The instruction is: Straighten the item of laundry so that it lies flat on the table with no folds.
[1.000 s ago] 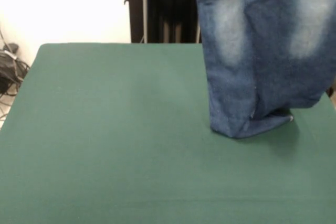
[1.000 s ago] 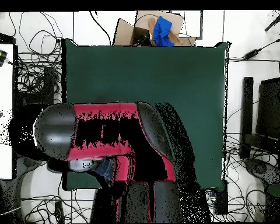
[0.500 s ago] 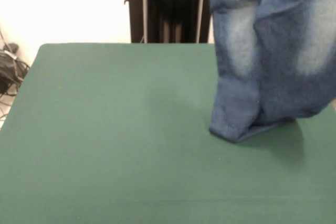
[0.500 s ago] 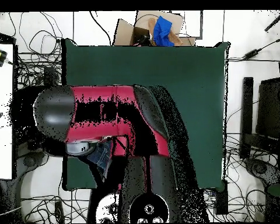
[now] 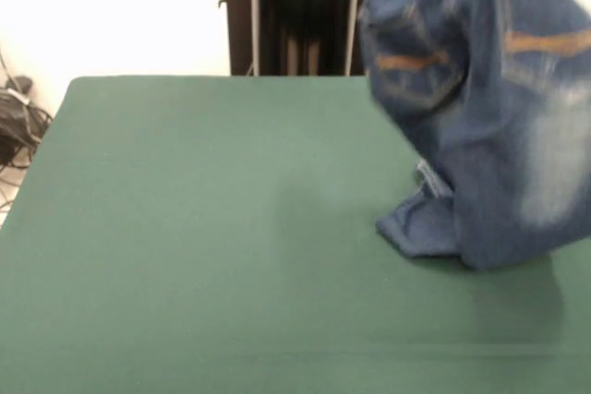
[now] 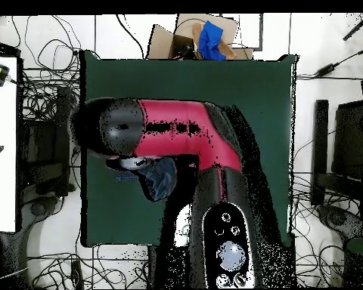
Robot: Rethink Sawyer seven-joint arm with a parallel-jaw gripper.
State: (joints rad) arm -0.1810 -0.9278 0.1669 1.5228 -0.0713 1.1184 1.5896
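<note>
The blue denim jeans point(image 5: 480, 136) hang upright over the right side of the green table point(image 5: 185, 228). The back pockets with orange stitching face the front camera. The leg ends lie crumpled on the cloth. The top of the jeans runs off the picture's upper edge, so the front view does not show what holds them. In the overhead view the red and black arm reaches over the table point(image 6: 245, 98). My gripper point(image 6: 133, 164) sits under its end, with a bunch of the jeans point(image 6: 160, 180) right beside it.
The black pedestal point(image 5: 286, 11) stands behind the table's far edge. Cables point(image 5: 18, 117) lie on the floor at the left. In the overhead view a cardboard box with a blue cloth point(image 6: 207, 38) sits beyond the table. Dark equipment point(image 6: 343, 151) stands at the right.
The arm has swung from the table's edge in over the cloth. The jeans have dropped lower and turned, so the pockets now show in full and more fabric rests on the table.
</note>
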